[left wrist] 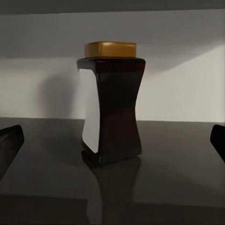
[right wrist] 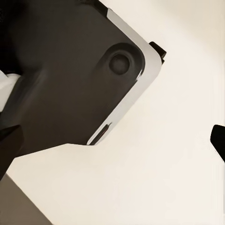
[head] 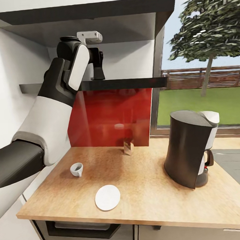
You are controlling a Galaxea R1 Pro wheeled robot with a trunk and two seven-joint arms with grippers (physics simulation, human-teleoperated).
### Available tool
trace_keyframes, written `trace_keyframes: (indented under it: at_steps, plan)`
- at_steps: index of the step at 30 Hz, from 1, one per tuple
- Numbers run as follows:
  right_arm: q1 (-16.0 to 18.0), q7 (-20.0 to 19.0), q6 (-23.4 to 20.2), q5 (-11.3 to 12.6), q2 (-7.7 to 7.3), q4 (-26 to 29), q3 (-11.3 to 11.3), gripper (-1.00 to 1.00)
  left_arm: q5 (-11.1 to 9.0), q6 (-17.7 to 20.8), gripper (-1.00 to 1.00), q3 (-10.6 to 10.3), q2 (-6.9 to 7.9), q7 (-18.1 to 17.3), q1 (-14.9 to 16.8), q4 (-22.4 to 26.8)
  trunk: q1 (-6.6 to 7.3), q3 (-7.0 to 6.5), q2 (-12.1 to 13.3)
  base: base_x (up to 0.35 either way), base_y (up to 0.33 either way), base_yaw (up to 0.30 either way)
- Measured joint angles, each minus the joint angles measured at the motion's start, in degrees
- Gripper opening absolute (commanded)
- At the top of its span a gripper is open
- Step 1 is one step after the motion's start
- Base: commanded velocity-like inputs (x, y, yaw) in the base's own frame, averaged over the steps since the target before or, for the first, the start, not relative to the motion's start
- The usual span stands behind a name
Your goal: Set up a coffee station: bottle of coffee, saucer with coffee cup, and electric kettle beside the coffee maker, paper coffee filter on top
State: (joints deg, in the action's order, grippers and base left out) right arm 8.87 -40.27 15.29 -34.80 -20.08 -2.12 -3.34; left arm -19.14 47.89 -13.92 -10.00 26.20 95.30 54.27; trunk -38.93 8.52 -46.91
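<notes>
Counted on the wooden countertop (head: 149, 203): one coffee maker (head: 190, 148), one white saucer (head: 107, 197), one coffee cup (head: 76, 169) standing upright, one small brown packet (head: 128, 147) by the red backsplash (head: 111, 117). Above, two dark shelves (head: 132, 83), with one bottle of coffee (left wrist: 111, 103), gold-lidded, standing on the lower.

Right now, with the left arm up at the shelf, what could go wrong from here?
The coffee bottle is tall with a narrow waist and stands on a glossy shelf; the open left claw has not reached it, and a push from one finger could topple it. If it slips, it could fall onto the cup and saucer on the counter below.
</notes>
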Motion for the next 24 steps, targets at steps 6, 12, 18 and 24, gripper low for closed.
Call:
trace_keyframes:
  at_steps: [6,12,18,24]
  plan:
    - [0.0,0.0,0.0,0.0,0.01,0.0,0.0,1.00,0.1,0.0,1.00,0.0,0.00,0.0,0.0,0.0,0.00,0.00,0.0,0.111,0.000,0.000]
    - [0.0,0.0,0.0,0.0,0.06,0.0,0.0,1.00,0.0,0.0,1.00,0.0,0.00,0.0,0.0,0.0,-0.01,0.00,0.0,0.141,0.000,0.000]
    - [-1.3,0.1,0.0,-0.2,0.66,0.0,0.1,1.00,0.0,0.0,1.00,0.0,0.00,0.0,0.0,0.0,0.01,0.01,0.0,0.132,0.000,0.000]
    - [-4.3,5.3,0.0,-6.6,3.83,0.0,0.0,1.00,0.0,0.0,1.00,0.0,0.00,0.0,0.0,0.0,-0.01,0.00,0.0,0.053,0.000,0.000]
